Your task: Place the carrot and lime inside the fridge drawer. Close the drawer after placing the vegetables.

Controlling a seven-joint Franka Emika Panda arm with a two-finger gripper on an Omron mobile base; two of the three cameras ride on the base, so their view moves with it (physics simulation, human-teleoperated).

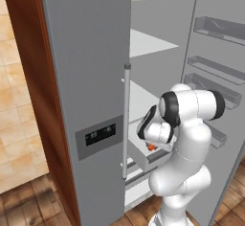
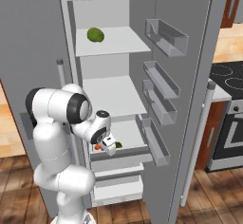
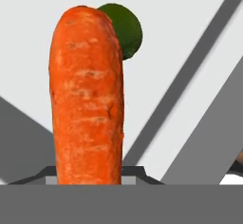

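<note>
Tool: the tool [image 2: 105,146] hangs over the open fridge drawer, closed on the carrot; in the hand view the carrot rises straight up from between the finger tips.
Carrot: the carrot [image 3: 88,95] is held by its lower end, tip pointing away from the hand; from the base cameras just a small orange spot shows under the hand [image 1: 151,147], above the drawer's front part.
Lime: the lime [image 3: 126,28] lies on the drawer's pale floor, past the carrot's far end and partly hidden behind it; in the right base view it is a dark green spot [image 2: 118,144] just beside the tool, near the drawer's front edge.
Fridge drawer: the fridge drawer [image 2: 128,153] is pulled out, the top one of the stacked drawers at the bottom of the fridge.
Upper shelf: a lighter yellow-green oval fruit [image 2: 96,34] sits near the shelf's back left corner.
Fridge door: the right door stands open, its grey translucent door bins [image 2: 161,79] facing the arm.
</note>
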